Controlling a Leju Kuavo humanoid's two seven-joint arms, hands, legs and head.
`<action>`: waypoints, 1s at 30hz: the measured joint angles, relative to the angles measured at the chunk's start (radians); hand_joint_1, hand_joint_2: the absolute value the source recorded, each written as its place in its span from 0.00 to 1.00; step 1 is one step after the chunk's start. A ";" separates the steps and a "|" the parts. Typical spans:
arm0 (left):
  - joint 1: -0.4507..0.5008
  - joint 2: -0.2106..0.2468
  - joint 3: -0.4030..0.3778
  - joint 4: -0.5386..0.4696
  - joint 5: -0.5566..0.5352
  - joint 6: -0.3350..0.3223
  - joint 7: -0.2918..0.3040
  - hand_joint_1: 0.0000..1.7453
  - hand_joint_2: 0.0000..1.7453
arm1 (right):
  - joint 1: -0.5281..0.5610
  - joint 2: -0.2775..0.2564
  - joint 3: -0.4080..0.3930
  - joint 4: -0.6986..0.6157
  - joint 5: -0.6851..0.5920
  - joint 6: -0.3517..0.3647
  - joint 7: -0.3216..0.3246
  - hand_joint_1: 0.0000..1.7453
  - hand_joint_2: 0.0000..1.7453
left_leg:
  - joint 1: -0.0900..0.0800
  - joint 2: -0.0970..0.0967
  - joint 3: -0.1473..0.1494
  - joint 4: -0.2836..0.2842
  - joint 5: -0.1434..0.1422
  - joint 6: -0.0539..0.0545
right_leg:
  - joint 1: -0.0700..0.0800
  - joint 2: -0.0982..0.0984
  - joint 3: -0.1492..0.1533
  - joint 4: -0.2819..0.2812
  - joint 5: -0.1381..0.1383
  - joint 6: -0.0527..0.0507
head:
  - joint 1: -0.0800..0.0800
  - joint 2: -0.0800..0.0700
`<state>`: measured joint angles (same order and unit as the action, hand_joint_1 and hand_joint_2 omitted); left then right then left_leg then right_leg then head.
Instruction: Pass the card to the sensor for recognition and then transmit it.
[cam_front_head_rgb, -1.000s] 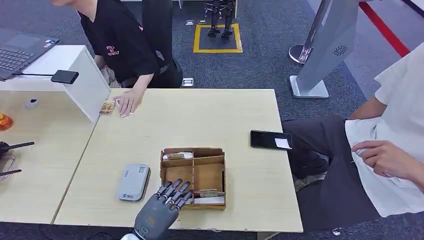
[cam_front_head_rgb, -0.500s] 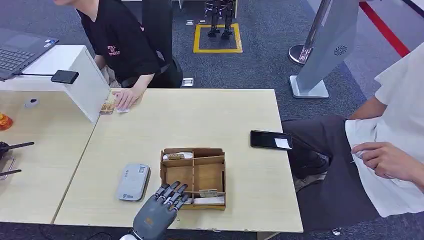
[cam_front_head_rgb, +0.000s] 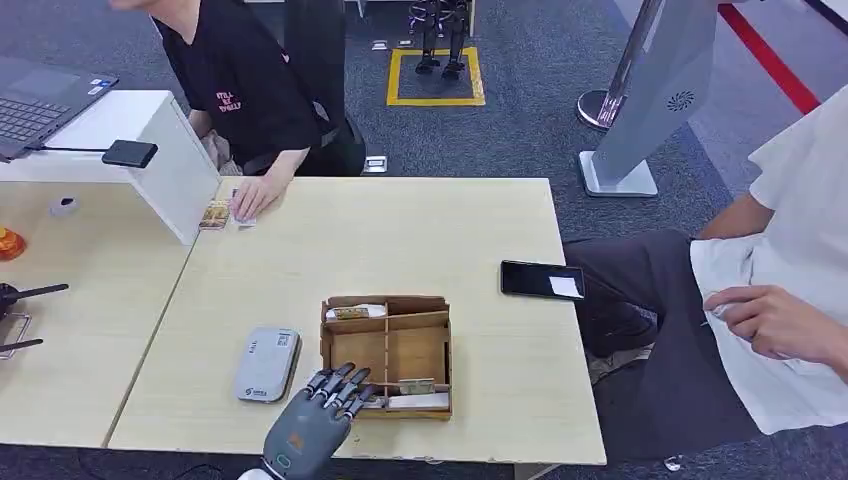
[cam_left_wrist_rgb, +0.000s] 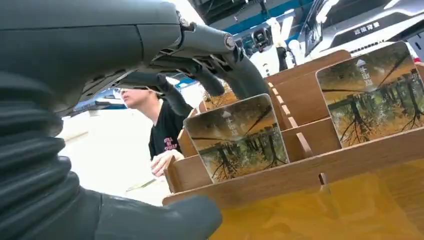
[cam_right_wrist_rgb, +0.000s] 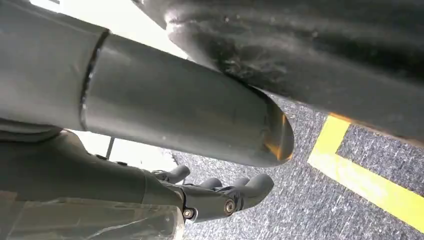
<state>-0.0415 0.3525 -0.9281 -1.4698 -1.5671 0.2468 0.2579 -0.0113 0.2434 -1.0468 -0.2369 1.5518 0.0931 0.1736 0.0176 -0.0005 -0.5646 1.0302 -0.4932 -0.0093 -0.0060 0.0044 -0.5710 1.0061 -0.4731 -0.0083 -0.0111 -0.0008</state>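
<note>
Left hand (cam_front_head_rgb: 312, 425) at the near edge of the table (cam_front_head_rgb: 400, 225), fingers (cam_left_wrist_rgb: 220, 60) spread and empty, reaching over the near left corner of the wooden box (cam_front_head_rgb: 386, 352). No card held; fingertips close to the box wall, contact hard to judge. In the left wrist view, two cards standing upright in the box slots: one card (cam_left_wrist_rgb: 237, 137) just under the fingers, second card (cam_left_wrist_rgb: 375, 92) in the next slot, both printed with a tree picture. Grey sensor (cam_front_head_rgb: 266, 364) flat on the table, just beside the box on its left side, apart from the hand. Black phone (cam_front_head_rgb: 542, 280) near the right table edge. Right hand (cam_right_wrist_rgb: 220, 192) hanging over grey carpet, fingers open, holding nothing. Person in black shirt (cam_front_head_rgb: 250, 95) at the far side, one hand on small cards there. Another person seated at the right.
</note>
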 joint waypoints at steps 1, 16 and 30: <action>0.000 0.002 0.000 0.000 0.000 -0.002 0.000 0.31 1.00 | 0.000 0.000 0.000 0.000 0.000 0.000 0.000 0.00 0.00 | 0.000 0.000 0.000 0.000 0.000 0.000 | 0.000 0.000 0.000 0.000 0.000 0.000 | 0.000 0.000; -0.001 0.011 0.003 -0.001 -0.002 -0.021 -0.005 1.00 1.00 | 0.000 0.000 0.000 0.000 0.005 0.001 0.000 0.00 0.00 | 0.000 0.000 0.000 0.000 0.000 0.000 | 0.000 0.000 0.000 0.000 0.000 0.000 | 0.000 0.000; -0.002 0.010 0.011 -0.016 -0.001 0.020 -0.016 1.00 1.00 | 0.001 0.000 -0.002 -0.001 0.006 0.001 0.000 0.00 0.00 | 0.000 0.000 0.000 0.000 0.000 0.000 | 0.000 0.000 0.000 0.000 0.000 0.000 | 0.000 0.000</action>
<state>-0.0439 0.3620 -0.9167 -1.4855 -1.5686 0.2666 0.2419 -0.0107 0.2434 -1.0487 -0.2377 1.5576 0.0938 0.1736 0.0176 -0.0005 -0.5643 1.0302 -0.4932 -0.0093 -0.0060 0.0044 -0.5709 1.0061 -0.4731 -0.0083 -0.0111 -0.0008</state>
